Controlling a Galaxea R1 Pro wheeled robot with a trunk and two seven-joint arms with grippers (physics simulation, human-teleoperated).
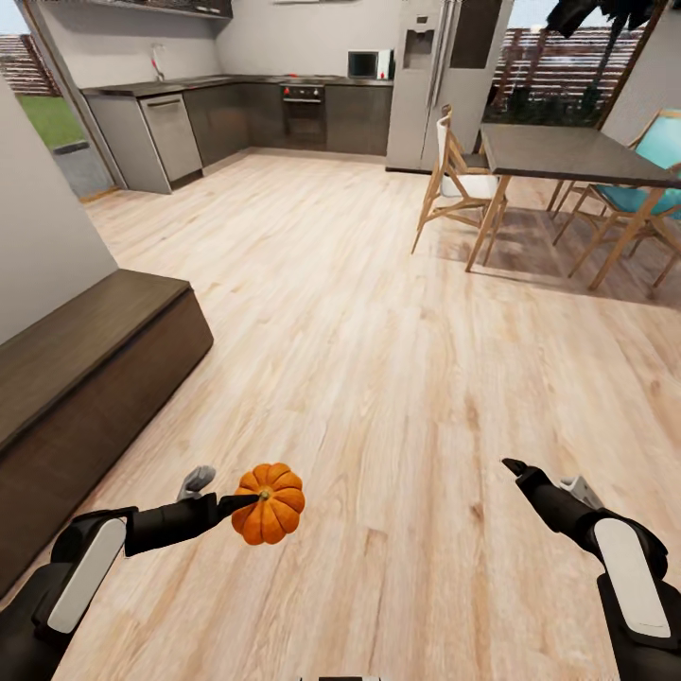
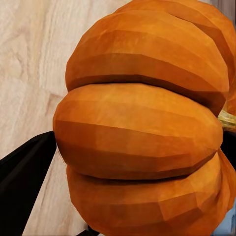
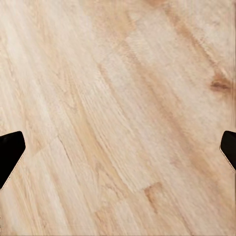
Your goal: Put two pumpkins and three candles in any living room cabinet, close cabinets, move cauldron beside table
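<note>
One pumpkin [image 1: 269,503], bright orange and ribbed, sits clamped in the left jaws [image 1: 248,504], held in the air above the light plank floor [image 1: 378,359]; in the left wrist view the pumpkin [image 2: 142,128] crowds the picture, with a black fingertip [image 2: 24,172] pressed against its side. The right jaws [image 3: 118,147] stand wide apart and hold nothing, each dark tip at an opposite edge of the right wrist view with bare floor [image 3: 118,98] between them; in the head view the right gripper [image 1: 522,470] hangs low over the planks, well apart from the pumpkin. Beside the left arm runs the long, low, dark brown cabinet [image 1: 85,378] against a pale wall, its fronts shut. Farther off stand a dark-topped dining table [image 1: 567,156] with wooden chairs [image 1: 454,180], a tall fridge [image 1: 440,80], and grey kitchen units [image 1: 236,118].
</note>
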